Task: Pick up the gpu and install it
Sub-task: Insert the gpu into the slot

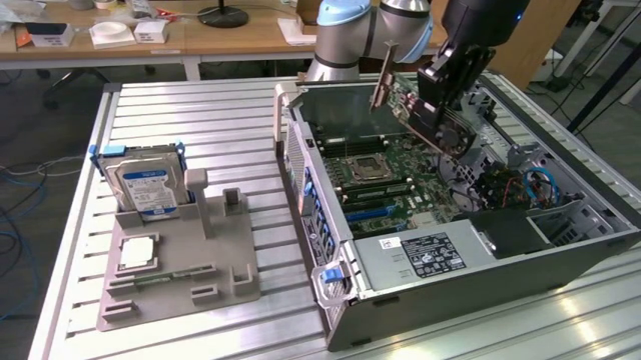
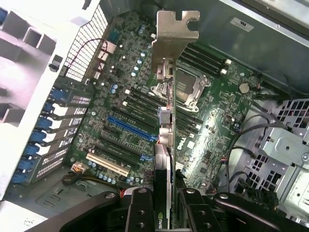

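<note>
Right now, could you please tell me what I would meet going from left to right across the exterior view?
hard drive → blue clip at the case's front corner → gpu, raised above the motherboard → blue cables

A: "Where does the gpu (image 2: 162,188) end, seen from the wrist?"
B: "Can't tell; the edge cuts it off between the fingers (image 2: 140,212). In the exterior view the power supply label (image 1: 428,253) seems printed, but too small to read."
</note>
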